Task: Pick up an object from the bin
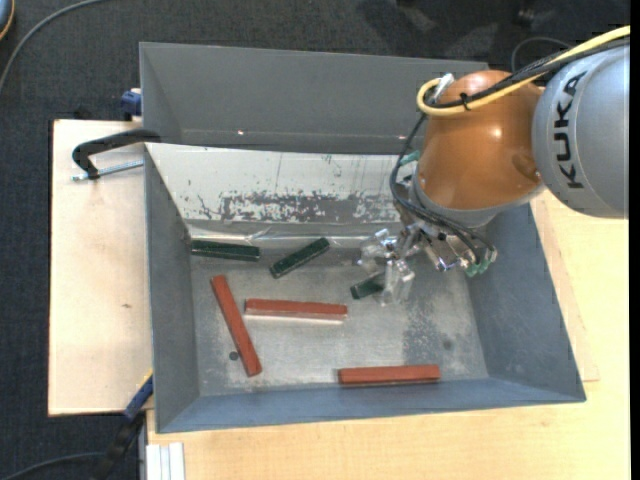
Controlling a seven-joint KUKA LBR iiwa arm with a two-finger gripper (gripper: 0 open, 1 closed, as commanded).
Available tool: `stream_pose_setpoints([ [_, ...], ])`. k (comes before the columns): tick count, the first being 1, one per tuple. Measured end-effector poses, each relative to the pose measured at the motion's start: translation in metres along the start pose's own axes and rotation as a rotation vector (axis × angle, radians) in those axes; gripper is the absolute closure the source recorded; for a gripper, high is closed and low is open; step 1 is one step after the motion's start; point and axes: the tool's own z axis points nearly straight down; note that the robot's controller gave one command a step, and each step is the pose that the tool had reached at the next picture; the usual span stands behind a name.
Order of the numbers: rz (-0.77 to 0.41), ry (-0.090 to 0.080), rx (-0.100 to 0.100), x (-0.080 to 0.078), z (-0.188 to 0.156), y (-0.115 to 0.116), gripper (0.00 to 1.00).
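Note:
My gripper [392, 271] hangs low in the right middle of the bin, under the arm's orange cover. A short dark green block [366, 288] lies right at its tip, and the gripper's metal hides the block's right end. Whether the block is gripped or only touches the gripper cannot be made out. To the left, a pale-topped red bar [295, 310] lies flat on the floor. A slanted dark green bar [299, 257] sits above it.
Another dark green bar [225, 251] lies by the back left wall. A red bar [235, 325] lies diagonally at the left. A third red bar [388, 374] rests along the front wall. The arm and its cover overhang the bin's right back corner.

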Motion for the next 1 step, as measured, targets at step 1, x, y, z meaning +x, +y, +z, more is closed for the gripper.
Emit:
stream_pose_setpoints([
  [1,-0.009,-0.002,0.0,-0.0057,-0.0443,0.0046,1.0],
])
